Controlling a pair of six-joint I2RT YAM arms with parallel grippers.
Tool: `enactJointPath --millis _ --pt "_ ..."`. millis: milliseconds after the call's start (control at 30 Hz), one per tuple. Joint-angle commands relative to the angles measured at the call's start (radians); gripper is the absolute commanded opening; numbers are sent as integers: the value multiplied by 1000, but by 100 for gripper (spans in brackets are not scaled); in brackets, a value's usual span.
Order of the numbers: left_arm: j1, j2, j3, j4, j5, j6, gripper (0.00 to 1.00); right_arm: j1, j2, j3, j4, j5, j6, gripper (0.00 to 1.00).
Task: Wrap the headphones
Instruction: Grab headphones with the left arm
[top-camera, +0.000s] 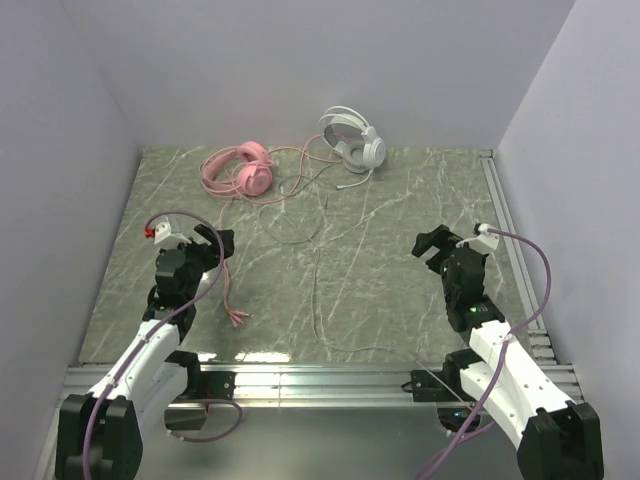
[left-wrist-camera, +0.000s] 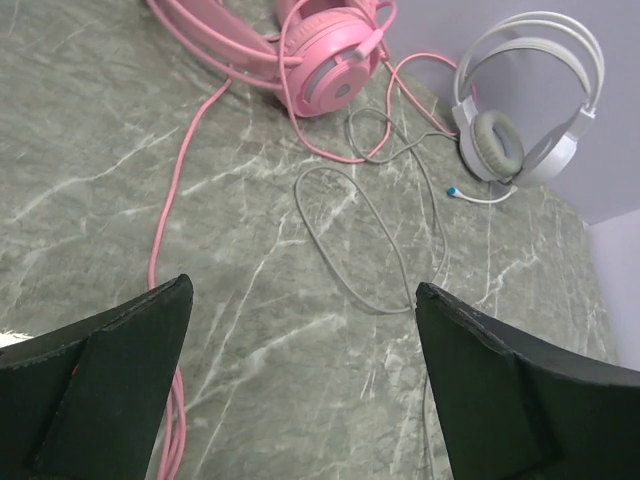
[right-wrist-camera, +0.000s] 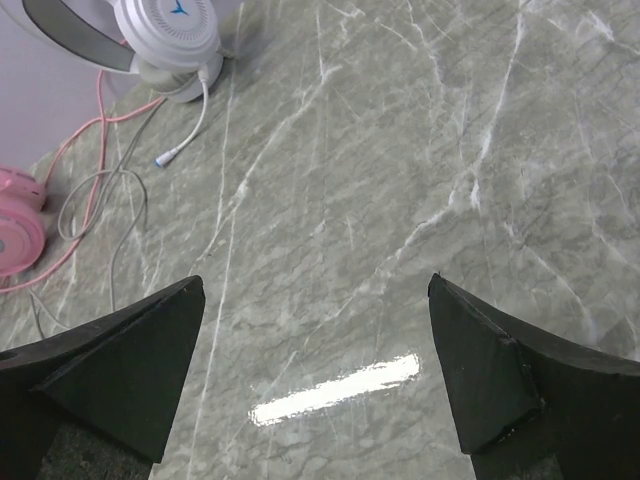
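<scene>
The pink headphones (top-camera: 240, 170) lie at the back of the marble table, and the white headphones (top-camera: 352, 140) stand to their right by the back wall. Their thin cables lie tangled between them. The pink cable (top-camera: 228, 290) runs forward, ending near my left arm. The white set's grey cable (top-camera: 317, 290) runs forward down the middle. My left gripper (top-camera: 212, 240) is open and empty above the table. In the left wrist view (left-wrist-camera: 303, 287) the pink set (left-wrist-camera: 330, 65) and white set (left-wrist-camera: 520, 130) lie ahead. My right gripper (top-camera: 432, 243) is open and empty; its wrist view (right-wrist-camera: 316, 280) shows the white set (right-wrist-camera: 165, 35) at top left.
A metal rail (top-camera: 320, 380) runs along the near table edge and another (top-camera: 508, 235) along the right side. Lilac walls close the table on the left, back and right. The white set's mic boom (right-wrist-camera: 185, 130) points towards the table's middle.
</scene>
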Motion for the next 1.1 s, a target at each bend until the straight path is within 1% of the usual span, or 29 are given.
enactJointPath --millis 0,133,233,267,333,367,400,433,500,533,567,600,633,667,700,733,767,800,833,900,933,967,1000,1067 --pt "3 11 34 5 -19 -12 99 -3 6 30 19 12 3 100" --pt "3 11 43 -17 -38 -30 99 -1 -8 24 19 26 -3 100" --pt "5 47 43 -12 -67 -79 99 -3 -14 21 16 46 -4 100" --pt "11 82 54 -23 -76 -90 99 -1 -14 22 17 35 -6 100" --pt "22 126 112 -67 -103 -131 99 -3 -9 19 22 23 -4 99" --pt "26 175 140 -131 -104 -152 99 -3 -6 19 29 18 -4 99" --pt "40 201 166 -157 -96 -197 99 -3 3 19 32 9 -3 99" --pt "45 249 228 -212 -85 -220 99 -3 9 18 42 4 -4 99" --pt "46 296 295 -260 -81 -266 99 -3 26 18 45 0 -3 98" --pt "46 320 374 -288 -85 -298 99 -1 46 22 43 3 -1 98" --pt "48 365 419 -346 -105 -304 99 -1 55 27 40 1 0 98" --pt "50 392 466 -369 -117 -306 99 -3 63 30 36 0 -1 98" --pt "54 421 567 -423 -134 -306 99 -3 77 39 33 -5 0 98" --pt "77 486 617 -464 -139 -306 99 -1 80 41 26 -5 0 98" --pt "94 522 666 -533 -115 -308 99 -1 83 42 25 -6 0 98" --pt "102 562 762 -572 -95 -303 99 -1 83 42 26 -6 0 98" --pt "135 637 805 -602 -76 -301 98 -1 83 41 28 -9 0 98" --pt "166 672 844 -628 -43 -301 98 -1 83 41 28 -12 -1 98" --pt "177 703 905 -661 -29 -306 98 -3 78 41 29 -16 -1 98" --pt "194 792 967 -681 -13 -282 97 -3 74 38 34 -19 -3 98" --pt "195 824 1053 -737 -40 -266 97 -1 72 36 34 -20 -3 98" --pt "194 891 1100 -774 -62 -252 97 -1 75 36 34 -20 -1 98" --pt "194 924 1182 -800 -74 -222 97 -3 78 36 33 -22 -1 98" --pt "195 1016 1246 -859 -102 -199 97 -3 89 41 31 -23 0 98"
